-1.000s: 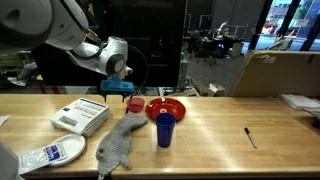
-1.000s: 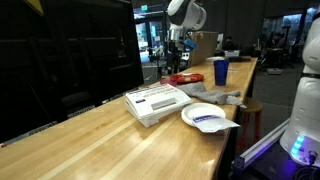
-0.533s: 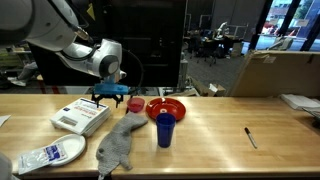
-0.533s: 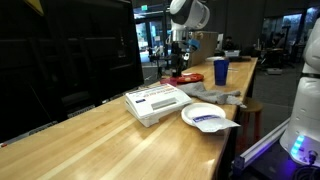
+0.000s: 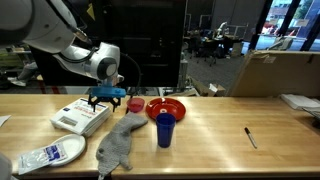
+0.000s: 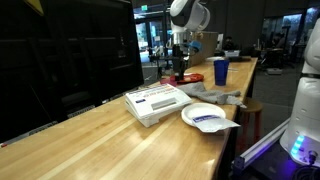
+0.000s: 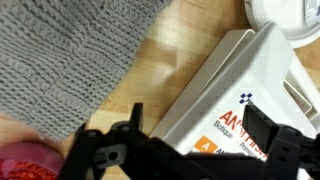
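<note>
My gripper [image 5: 104,97] hangs open and empty just above the wooden table, over the far corner of a white box with printed labels [image 5: 80,117]. In the wrist view the open fingers [image 7: 195,125] straddle the edge of that white box [image 7: 235,90]. A grey knitted cloth [image 7: 70,55] lies beside it, also seen in an exterior view [image 5: 118,143]. A small red cup [image 5: 134,104] stands just past the gripper, and its rim shows in the wrist view [image 7: 30,163]. In an exterior view the gripper [image 6: 179,71] is above the white box's far end [image 6: 158,101].
A red bowl [image 5: 166,107] and a blue cup [image 5: 164,129] stand near the cloth. A white plate with a packet [image 5: 50,154] lies at the front edge, also seen in an exterior view [image 6: 208,117]. A black pen [image 5: 250,137] lies further along. A cardboard box [image 5: 270,72] stands behind the table.
The gripper has moved down and sideways from above the red cup to over the white box's corner. It stays open.
</note>
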Robot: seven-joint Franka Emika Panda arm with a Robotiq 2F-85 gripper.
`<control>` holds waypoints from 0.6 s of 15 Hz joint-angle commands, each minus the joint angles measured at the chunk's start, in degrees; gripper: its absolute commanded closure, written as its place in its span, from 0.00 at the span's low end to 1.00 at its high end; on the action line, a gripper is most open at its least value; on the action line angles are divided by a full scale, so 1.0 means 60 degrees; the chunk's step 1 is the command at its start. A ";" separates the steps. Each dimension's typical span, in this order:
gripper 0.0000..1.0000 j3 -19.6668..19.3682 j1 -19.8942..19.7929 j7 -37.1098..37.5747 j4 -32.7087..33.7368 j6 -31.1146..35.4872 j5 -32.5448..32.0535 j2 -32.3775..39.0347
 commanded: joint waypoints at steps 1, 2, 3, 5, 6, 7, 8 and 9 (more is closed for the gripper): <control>0.00 -0.0044 0.0271 0.0062 0.0003 -0.0288 0.0087 -0.0167; 0.00 -0.0038 0.0310 0.0067 0.0019 -0.0327 0.0100 -0.0145; 0.00 -0.0039 0.0350 0.0039 0.0027 -0.0342 0.0139 -0.0097; 0.00 -0.0036 0.0402 0.0015 -0.0018 -0.0220 0.0161 -0.0055; 0.00 -0.0011 0.0404 0.0172 -0.0082 0.0037 0.0040 -0.0044; 0.00 -0.0005 0.0404 0.0215 -0.0105 0.0188 0.0024 -0.0027; 0.00 -0.0002 0.0381 0.0345 -0.0151 0.0462 -0.0006 0.0001; 0.00 -0.0017 0.0375 0.0411 -0.0183 0.0696 0.0099 0.0016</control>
